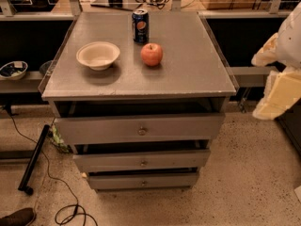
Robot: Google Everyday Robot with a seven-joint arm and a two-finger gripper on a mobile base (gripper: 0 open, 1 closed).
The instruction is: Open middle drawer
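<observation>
The middle drawer [141,160] is a long, low grey panel with a small round knob [143,163] at its centre, set between a taller top drawer [138,128] and a narrower bottom drawer [143,180]. It juts out less than the top drawer and more than the bottom one. My gripper [278,91], a white and cream shape, hangs at the right edge of the camera view. It is well above the height of the cabinet top and well to the right of the drawers, touching nothing.
On the cabinet top [188,74] stand a white bowl [98,55], a red apple [151,54] and a blue soda can [140,26]. A black bar [34,159] and cables [66,206] lie on the floor at the left. Shelving runs behind.
</observation>
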